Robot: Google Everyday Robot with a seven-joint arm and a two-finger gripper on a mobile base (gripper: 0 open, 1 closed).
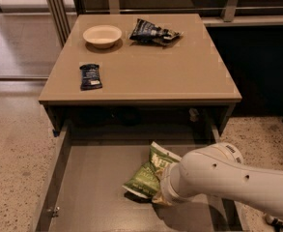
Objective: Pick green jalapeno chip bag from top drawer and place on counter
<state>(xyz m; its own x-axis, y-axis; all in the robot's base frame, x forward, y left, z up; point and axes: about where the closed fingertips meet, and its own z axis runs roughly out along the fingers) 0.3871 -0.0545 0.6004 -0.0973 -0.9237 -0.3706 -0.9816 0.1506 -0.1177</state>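
Note:
The green jalapeno chip bag (148, 177) lies tilted in the open top drawer (90, 197), right of the middle, with its white top edge towards the back. My gripper (159, 200) is down in the drawer at the bag's front right corner, touching it. My white arm covers most of the gripper and comes in from the lower right. The tan counter (150, 71) is above and behind the drawer.
On the counter are a white bowl (102, 35) at the back left, a dark navy chip bag (153, 33) at the back middle, and a small dark blue bar wrapper (90, 76) at the left. Speckled floor lies on both sides of the drawer.

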